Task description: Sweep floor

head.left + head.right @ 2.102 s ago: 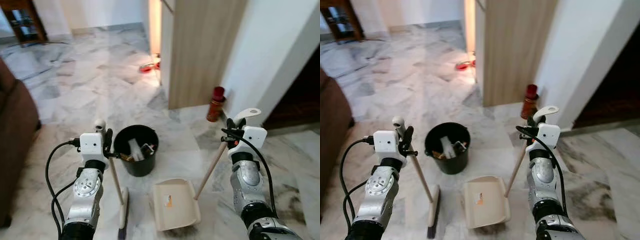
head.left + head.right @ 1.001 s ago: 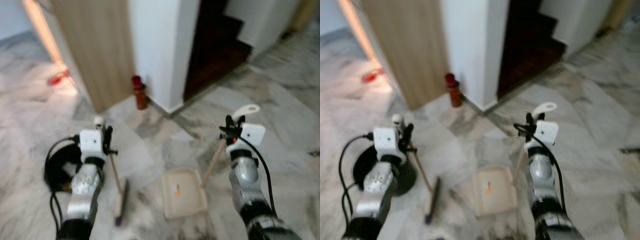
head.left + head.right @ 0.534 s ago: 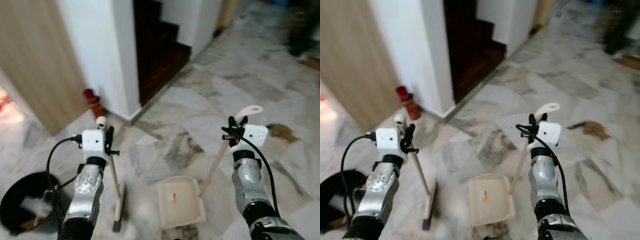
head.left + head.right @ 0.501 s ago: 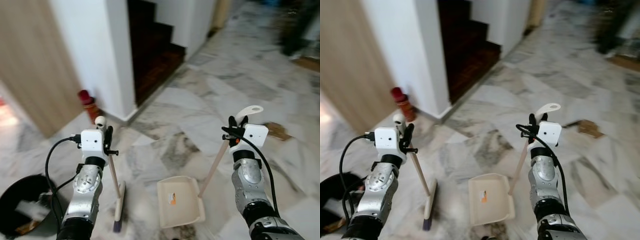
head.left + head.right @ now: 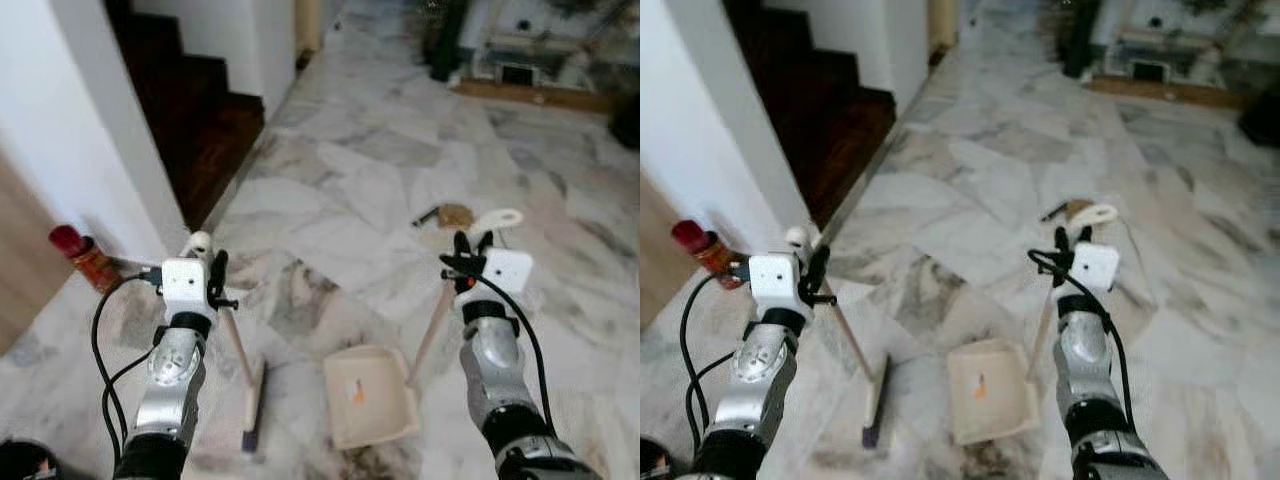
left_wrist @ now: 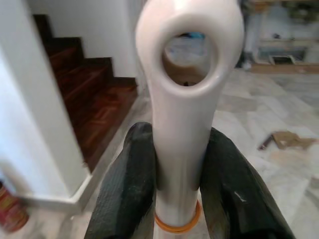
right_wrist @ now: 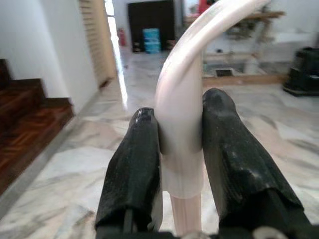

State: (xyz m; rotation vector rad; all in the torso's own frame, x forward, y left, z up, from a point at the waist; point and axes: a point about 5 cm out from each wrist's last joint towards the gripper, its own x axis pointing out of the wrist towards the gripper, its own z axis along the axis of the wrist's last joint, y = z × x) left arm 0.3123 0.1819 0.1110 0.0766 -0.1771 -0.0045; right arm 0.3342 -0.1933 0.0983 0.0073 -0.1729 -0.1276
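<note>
Marble floor (image 5: 370,190), grey-veined and pale, spreads from near to far, with a dark wooden staircase (image 5: 190,110) rising at the far left beside a white wall (image 5: 60,130). Near the middle, a cream dustpan (image 5: 368,396) lies flat on the floor, its wooden handle slanting up to the right gripper (image 5: 468,248), whose black fingers (image 7: 137,164) are clamped on the handle's white curved top. Left of the dustpan, the broom (image 5: 252,400) stands with its head on the floor; its stick rises to the left gripper (image 5: 212,272), with fingers (image 6: 127,184) pressed tight on either side of the white looped handle end. A red bottle (image 5: 82,256) stands at the left by the wall's foot. A small scrap of brown debris (image 5: 452,214) lies on the floor beyond the right gripper.
</note>
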